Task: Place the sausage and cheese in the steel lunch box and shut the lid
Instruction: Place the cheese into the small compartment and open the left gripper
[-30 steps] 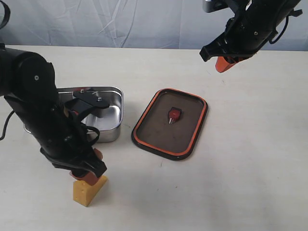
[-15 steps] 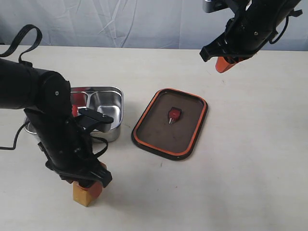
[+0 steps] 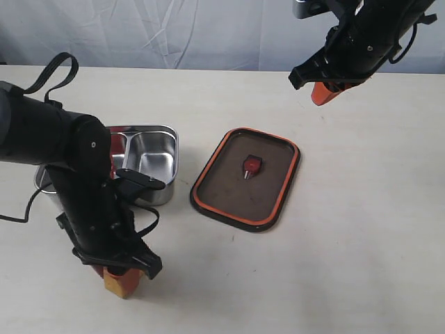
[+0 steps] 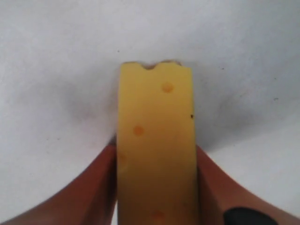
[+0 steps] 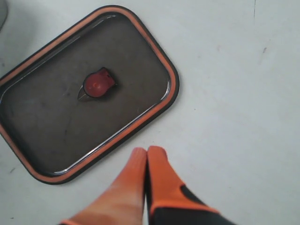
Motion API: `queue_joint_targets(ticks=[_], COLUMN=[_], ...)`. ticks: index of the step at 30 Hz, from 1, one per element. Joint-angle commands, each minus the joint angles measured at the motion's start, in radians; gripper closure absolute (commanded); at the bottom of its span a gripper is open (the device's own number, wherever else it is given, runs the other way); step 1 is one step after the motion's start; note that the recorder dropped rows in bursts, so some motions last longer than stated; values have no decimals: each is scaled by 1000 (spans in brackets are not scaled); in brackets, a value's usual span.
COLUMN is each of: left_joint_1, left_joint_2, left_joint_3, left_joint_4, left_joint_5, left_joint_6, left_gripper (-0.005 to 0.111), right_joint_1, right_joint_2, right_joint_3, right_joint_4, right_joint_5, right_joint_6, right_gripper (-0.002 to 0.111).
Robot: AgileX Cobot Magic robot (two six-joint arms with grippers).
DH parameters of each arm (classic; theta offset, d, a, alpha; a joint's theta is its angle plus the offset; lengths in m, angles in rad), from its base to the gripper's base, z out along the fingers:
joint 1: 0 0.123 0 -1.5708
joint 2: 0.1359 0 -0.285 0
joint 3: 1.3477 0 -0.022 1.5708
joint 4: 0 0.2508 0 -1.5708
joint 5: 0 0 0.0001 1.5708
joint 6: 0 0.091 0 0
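Left arm, against a second ago: lowered further over the small yellow-orange wedge-shaped cheese block with little holes [image 3: 119, 284], now covering most of it.
Right arm, same span: unmoved.
Left gripper [image 3: 124, 270]: closed on the cheese [image 4: 156, 140], with orange fingers [image 4: 101, 180] against both flanks.
Cheese: resting on the pale worktop [image 3: 348, 243], close to the edge nearest the exterior camera, toward the near-left corner; not yet lifted.
Right gripper [image 5: 147, 157]: fingers pressed together, holding nothing, raised over the far-right part of the worktop.
Shiny rectangular stainless-steel lunch box with two compartments [image 3: 156, 191]: toward the left edge, uncovered; compartment nearer the lid bare.
Sausage: red-brown shape [image 3: 116, 147] in the other compartment, probably it, mostly hidden behind the left arm.
Dark translucent rectangular lid with orange-red rim [image 3: 274, 170]: flat at mid-worktop, just beside the box, not touching.
Step in hand: by the look of it, picking up the cheese.
Next move: calls for a straight lift clear of the worktop, a carry to the bare compartment, a release; lid after that.
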Motion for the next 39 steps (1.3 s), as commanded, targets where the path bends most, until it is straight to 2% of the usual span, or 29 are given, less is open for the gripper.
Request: queue_joint_targets(ticks=[1,7,12,15,16,18,21,30,39], left_joint_1=[-9,-9,-6,-6,5,43,86,85,85], left_joint_2=[6,-116,-263,-305,-295,-266,-196,-31,38], left_joint_3=[3,-9,-105,-208,-237,-267,-309,-378,-380], left_joint_4=[-10,-10,27,280,440,487,435,367,330], left_joint_5=[22,53,76,60,43,23,-50,-104,-118], left_joint_6=[22,26,22,-126,-220,-224,-181,-161,-161], left_gripper=[106,107,107,107,107,107,107,107,106], right_joint_1=[-5,-5,-5,-5,-5,-5,-5,-5,-5], right_joint_2=[-10,-10,-10,-10,-10,-10,-10,-10,-10], right_joint_3=[6,6,6,6,6,6,6,6,6], right_joint_4=[0,-3,-3,-3,-1,1,2,33,33], right_joint_5=[2,10,10,10,10,10,10,22,37], right_joint_6=[-7,-11,-11,-11,-11,-11,-11,-11,-11], right_gripper=[108,108,108,108,108,108,108,108,108])
